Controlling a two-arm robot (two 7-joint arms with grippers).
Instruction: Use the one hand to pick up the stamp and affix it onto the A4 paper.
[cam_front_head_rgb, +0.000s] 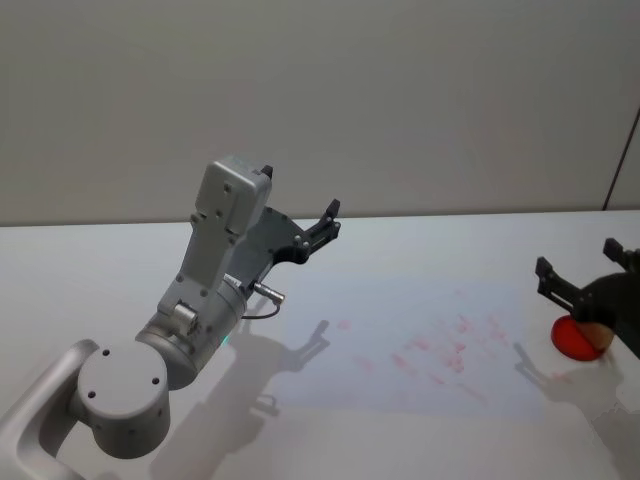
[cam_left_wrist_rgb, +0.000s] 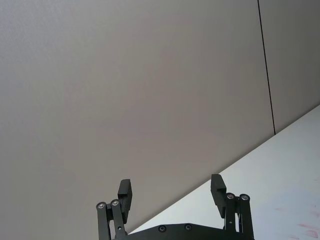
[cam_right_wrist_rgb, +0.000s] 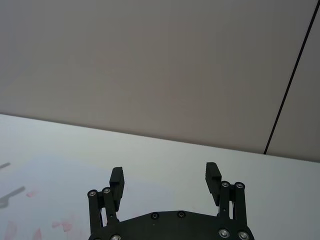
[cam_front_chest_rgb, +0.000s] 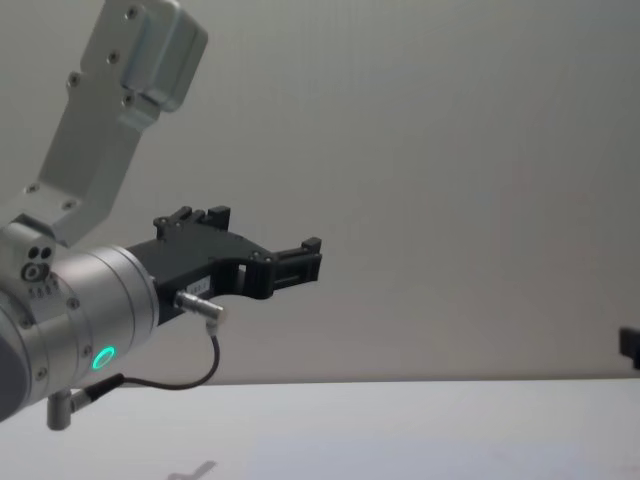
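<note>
Currently, the right gripper (cam_right_wrist_rgb: 165, 172), spread wide and empty, hangs over the tan stamp (cam_front_head_rgb: 602, 340) against a red ink pad (cam_front_head_rgb: 570, 338) at the A4 paper's (cam_front_head_rgb: 400, 310) three o'clock; descending off-centre could topple the stamp or drag the pad, while the open left gripper (cam_left_wrist_rgb: 170, 182) idles raised at nine o'clock.

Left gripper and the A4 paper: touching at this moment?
Apart. The chest view shows the left gripper up in the air, well above the table; in the head view the A4 paper lies flat on the table.
</note>
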